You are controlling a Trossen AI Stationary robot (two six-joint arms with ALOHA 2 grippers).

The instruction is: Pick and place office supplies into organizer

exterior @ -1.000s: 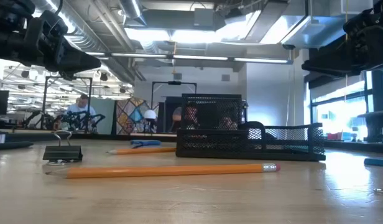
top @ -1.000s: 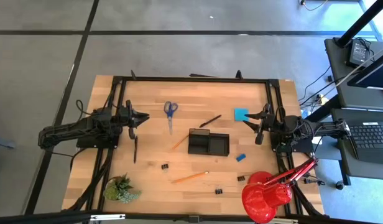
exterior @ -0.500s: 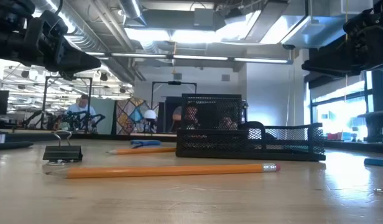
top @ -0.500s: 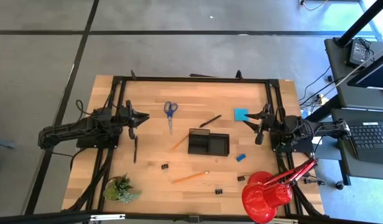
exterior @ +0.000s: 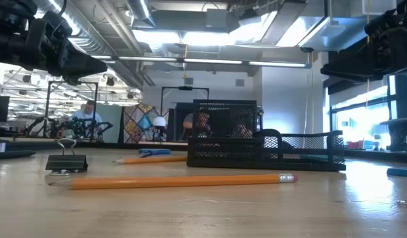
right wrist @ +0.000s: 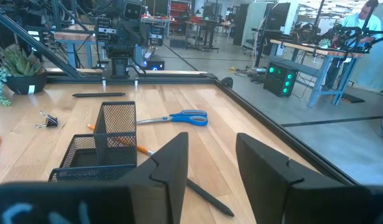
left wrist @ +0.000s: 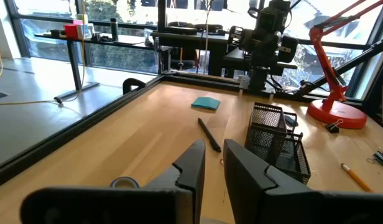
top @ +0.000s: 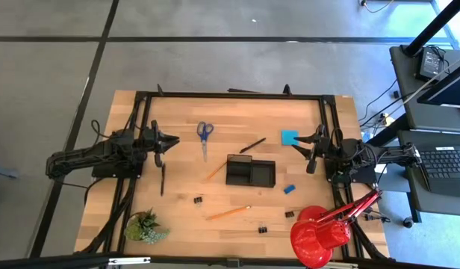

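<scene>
The black mesh organizer (top: 251, 172) stands mid-table. Around it lie blue-handled scissors (top: 204, 134), a black pen (top: 252, 145), a blue note pad (top: 290, 137), a blue eraser (top: 289, 189), two orange pencils (top: 216, 171) (top: 228, 213) and small binder clips (top: 199, 200) (top: 263, 229). My left gripper (left wrist: 213, 152) hangs level above the table's left side, its fingers a little apart and nothing between them. My right gripper (right wrist: 210, 143) hangs level at the right side near the note pad, open and holding nothing.
A red desk lamp (top: 319, 232) stands at the near right corner and a small green plant (top: 145, 226) at the near left. A second dark pen (top: 162, 179) lies near the left arm. A black frame (top: 230, 96) runs along the table's edges.
</scene>
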